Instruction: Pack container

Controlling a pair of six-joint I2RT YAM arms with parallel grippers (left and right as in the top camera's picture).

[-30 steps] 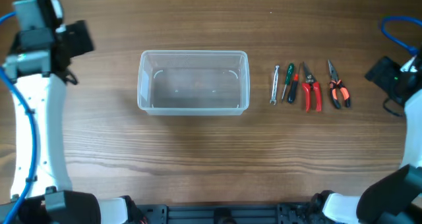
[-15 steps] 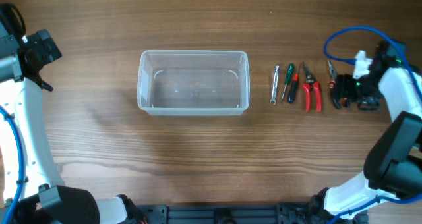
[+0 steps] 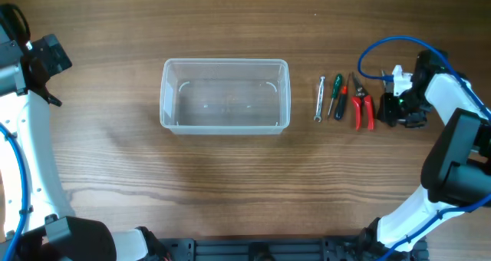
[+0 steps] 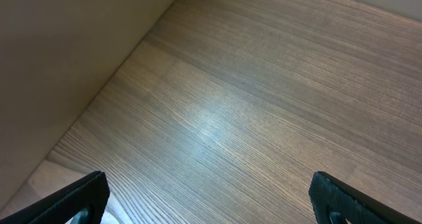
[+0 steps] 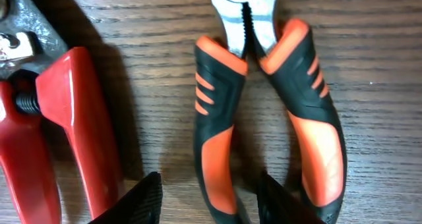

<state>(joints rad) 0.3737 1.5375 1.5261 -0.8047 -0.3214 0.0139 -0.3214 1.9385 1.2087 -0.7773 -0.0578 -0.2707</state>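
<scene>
The container, a clear shallow rectangular tub, stands empty at the table's centre. To its right lies a row of hand tools: a small wrench, a green-handled screwdriver and red-handled cutters. My right gripper is down over the orange-and-black pliers at the row's right end. In the right wrist view its jaws straddle the pliers' left handle, with a gap still showing on the left side. My left gripper hangs wide open over bare wood at the far left.
The red cutters lie close beside the right gripper's left finger. The right arm's blue cable loops above the tool row. The left arm stands along the left table edge, far from the tub.
The right arm swung in from the right edge and came down over the pliers, and its jaws have narrowed around one handle. The left arm drew back towards the left edge and then stayed still.
</scene>
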